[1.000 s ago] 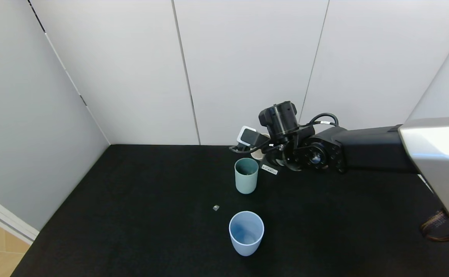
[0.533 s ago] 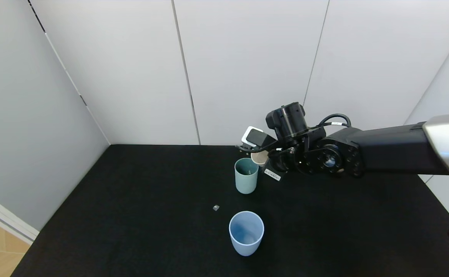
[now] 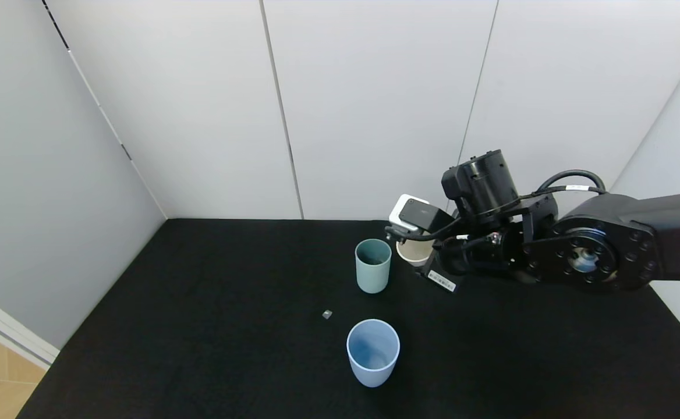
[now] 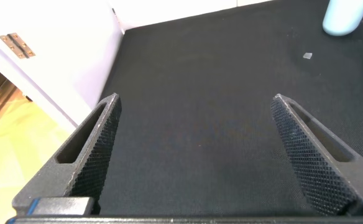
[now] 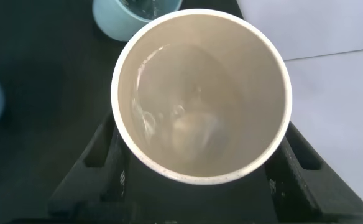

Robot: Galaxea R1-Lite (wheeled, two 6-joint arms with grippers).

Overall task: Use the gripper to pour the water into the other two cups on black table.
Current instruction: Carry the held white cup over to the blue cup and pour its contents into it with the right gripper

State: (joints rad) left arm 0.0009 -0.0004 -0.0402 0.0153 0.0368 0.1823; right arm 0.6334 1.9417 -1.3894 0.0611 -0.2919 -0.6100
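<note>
Beige cup [image 5: 201, 93], clamped in the right gripper [image 3: 427, 256], hangs above the table [image 3: 212, 326] just right of the green cup [image 3: 372, 265], mouth tipped toward the camera. Blue cup [image 3: 373, 351] stands upright nearer. Left gripper [image 4: 197, 155] is parked well above the table, jaws wide, holding nothing.

We see bright, even light with soft shadows; the black table [image 3: 212, 326] swallows detail, and the head view bows at its edges.

Right tool [image 3: 418, 247] with beige cup [image 3: 414, 251] drew rightward from teal cup [image 3: 372, 265].
</note>
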